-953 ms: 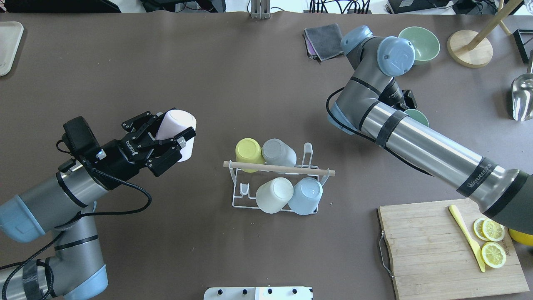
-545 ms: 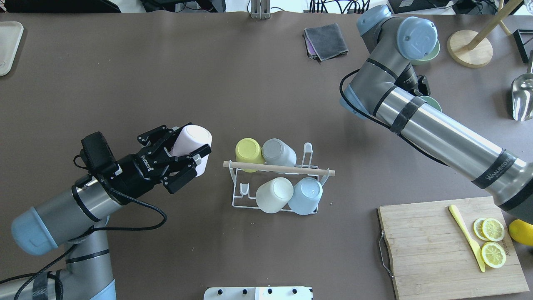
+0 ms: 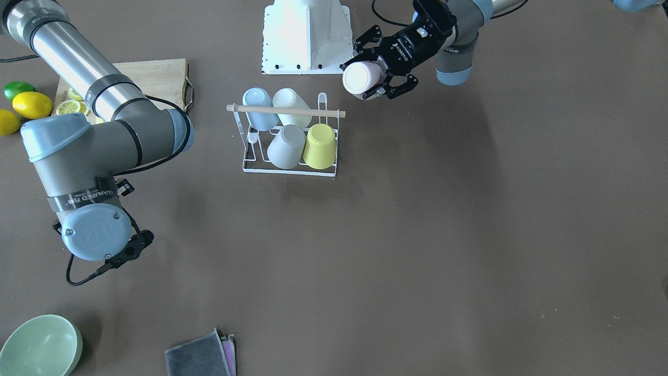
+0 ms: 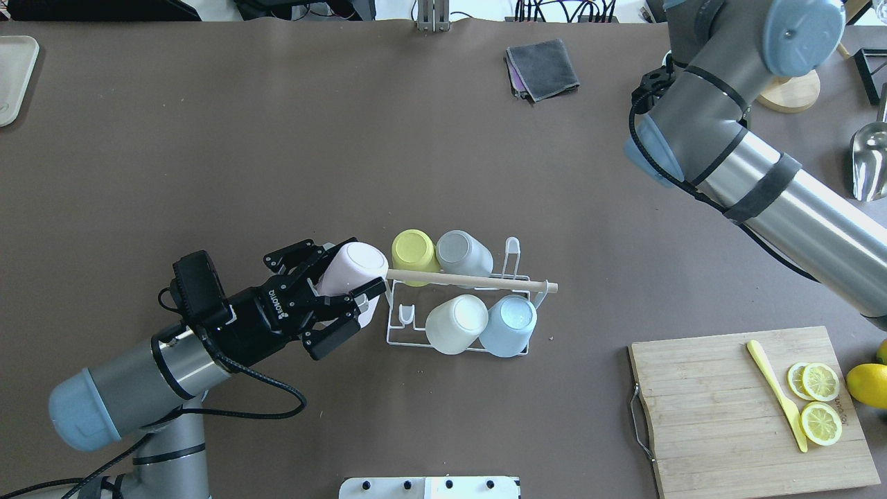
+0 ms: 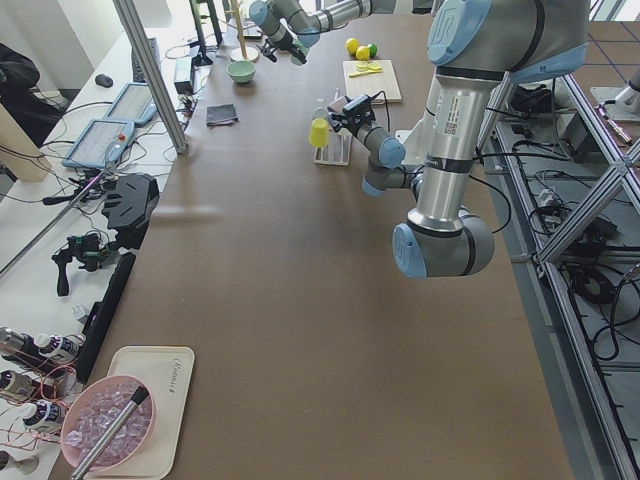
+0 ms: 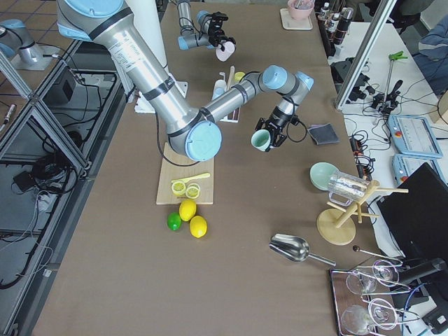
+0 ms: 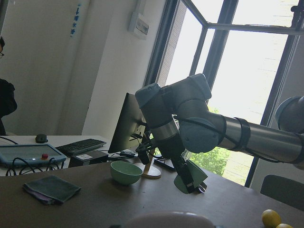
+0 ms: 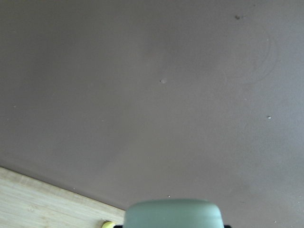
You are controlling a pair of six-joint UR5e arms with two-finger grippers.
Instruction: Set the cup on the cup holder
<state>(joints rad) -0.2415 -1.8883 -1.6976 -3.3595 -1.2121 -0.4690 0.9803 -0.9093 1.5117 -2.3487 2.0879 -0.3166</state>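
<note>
ROBOTIQ: white lettering on black body of left gripper (image 4: 346, 274), toward 8 o'clock of table (image 4: 443, 138) in overhead view; same word shows at 1 o'clock in front-facing view.
Black strap (image 3: 86, 197) on right arm (image 3: 78, 52), 9 o'clock in front-facing view: white lettering, only partly legible.
Dark stamp on cutting board (image 4: 727, 416), 4 o'clock overhead, unreadable.

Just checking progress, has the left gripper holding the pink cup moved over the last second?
Yes. Overhead, the left gripper, shut on the pink cup, has moved right, up to the near end of the cup holder.
</note>
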